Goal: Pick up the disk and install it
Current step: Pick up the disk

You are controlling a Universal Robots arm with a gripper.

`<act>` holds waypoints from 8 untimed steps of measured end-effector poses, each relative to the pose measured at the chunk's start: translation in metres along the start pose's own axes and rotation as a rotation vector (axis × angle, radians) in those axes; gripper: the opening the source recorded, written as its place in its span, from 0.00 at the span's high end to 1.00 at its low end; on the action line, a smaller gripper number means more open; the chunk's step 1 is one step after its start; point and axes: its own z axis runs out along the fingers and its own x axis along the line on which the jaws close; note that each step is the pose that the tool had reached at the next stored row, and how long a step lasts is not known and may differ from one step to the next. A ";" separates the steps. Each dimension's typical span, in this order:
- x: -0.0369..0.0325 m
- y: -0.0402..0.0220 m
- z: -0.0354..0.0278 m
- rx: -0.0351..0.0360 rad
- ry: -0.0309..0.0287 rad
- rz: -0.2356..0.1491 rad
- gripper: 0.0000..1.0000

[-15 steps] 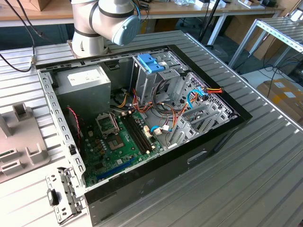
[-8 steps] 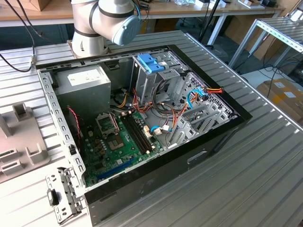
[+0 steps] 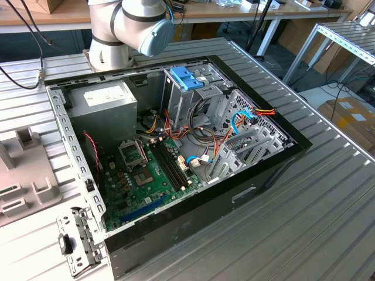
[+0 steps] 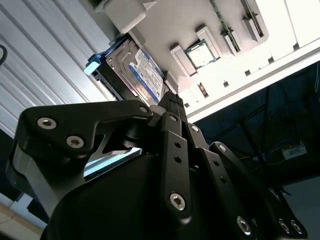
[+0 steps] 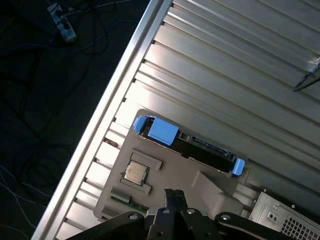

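The disk (image 4: 136, 75) is a silver-metal drive with a white and blue label. It stands on edge in a slot of a pale grey fixture (image 4: 170, 25), with light-blue rails on its ends. In the first wrist view the disk (image 5: 205, 149) shows as a dark edge between two blue tabs. My black gripper (image 5: 174, 196) hangs above the fixture a short way from the disk. Its fingers are shut with nothing between them, and in the second wrist view its tip (image 4: 170, 97) sits just beside the disk's label.
An open computer case (image 3: 176, 146) lies on the ribbed metal table (image 3: 304, 222), with the motherboard (image 3: 146, 175), a grey power-supply box (image 3: 108, 99) and a drive cage with blue tabs (image 3: 193, 88). A processor chip (image 5: 135, 172) rests in the fixture. The table edge (image 5: 100, 125) runs close by.
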 end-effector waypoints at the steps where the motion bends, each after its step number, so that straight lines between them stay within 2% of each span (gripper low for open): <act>1: 0.0000 0.0000 0.0000 -0.0003 0.0002 -0.010 0.89; 8: 0.0000 0.0000 0.0000 -0.0018 0.0012 -0.068 0.89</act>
